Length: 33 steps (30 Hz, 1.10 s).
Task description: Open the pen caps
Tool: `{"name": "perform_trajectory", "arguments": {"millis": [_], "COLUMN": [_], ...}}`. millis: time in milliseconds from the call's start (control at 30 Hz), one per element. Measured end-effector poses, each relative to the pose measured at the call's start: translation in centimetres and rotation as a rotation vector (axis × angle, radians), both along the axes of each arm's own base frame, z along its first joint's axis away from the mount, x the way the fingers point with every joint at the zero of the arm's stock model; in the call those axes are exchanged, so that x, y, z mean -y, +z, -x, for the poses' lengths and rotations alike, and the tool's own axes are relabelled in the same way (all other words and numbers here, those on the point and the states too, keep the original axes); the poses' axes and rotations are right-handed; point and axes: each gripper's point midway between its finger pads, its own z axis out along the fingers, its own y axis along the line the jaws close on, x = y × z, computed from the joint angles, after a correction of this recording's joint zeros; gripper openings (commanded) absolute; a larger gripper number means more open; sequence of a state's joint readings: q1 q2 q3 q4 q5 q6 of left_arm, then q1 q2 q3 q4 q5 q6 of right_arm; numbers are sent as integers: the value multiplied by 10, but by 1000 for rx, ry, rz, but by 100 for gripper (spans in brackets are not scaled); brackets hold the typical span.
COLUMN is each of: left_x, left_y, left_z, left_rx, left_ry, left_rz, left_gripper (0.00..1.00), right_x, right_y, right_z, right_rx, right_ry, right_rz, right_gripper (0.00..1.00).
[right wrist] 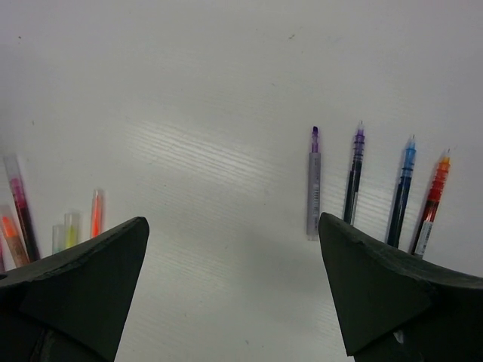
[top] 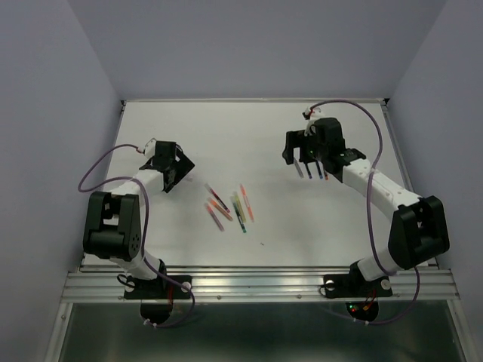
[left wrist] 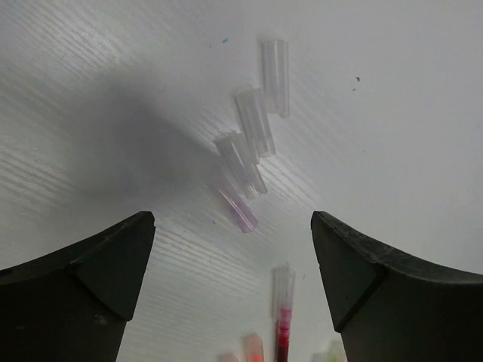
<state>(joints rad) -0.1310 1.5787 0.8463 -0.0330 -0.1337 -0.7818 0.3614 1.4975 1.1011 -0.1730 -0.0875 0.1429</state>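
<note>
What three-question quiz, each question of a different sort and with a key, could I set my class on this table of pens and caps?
1. True or false: the right gripper is clamped on a pen.
2. In the left wrist view, how many loose caps lie in a line beyond the left gripper?
3. The uncapped pens ahead of the right gripper are: A) lying flat, side by side; B) piled crosswise; C) standing upright.
Key: 1 false, it is open and empty; 2 four; 3 A.
</note>
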Motion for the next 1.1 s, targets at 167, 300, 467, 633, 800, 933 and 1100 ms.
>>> {"name": "perform_trajectory", "arguments": {"millis": [167, 300, 467, 633, 800, 933, 1100], "left_x": [3, 7, 9, 7, 6, 6, 6], "left_y": [48, 93, 136, 145, 134, 131, 130], "left_z": [-2, -1, 7, 14, 20, 22, 23], "left_rx": [120, 242, 356, 380, 349, 337, 335], "left_ry": [-8, -22, -31, -34, -35, -36, -36], "left_rz": [18, 33, 46, 45, 41, 39, 39], "left_gripper": [99, 99, 99, 99, 99, 99, 99], "right_x": [-21, -60, -91, -101, -109, -116, -122], "right_y": [-10, -26, -67, -101, -110, -114, -124], "right_z": [19, 49, 78, 92, 94, 92, 93], "right_rx": [-32, -71, -148, -211, -220, -219, -234], "right_ry": [18, 93, 136, 132, 127, 126, 126], "right_rz": [30, 79, 178, 274, 312, 320, 333], "right_gripper": [100, 100, 100, 100, 100, 100, 100]}}
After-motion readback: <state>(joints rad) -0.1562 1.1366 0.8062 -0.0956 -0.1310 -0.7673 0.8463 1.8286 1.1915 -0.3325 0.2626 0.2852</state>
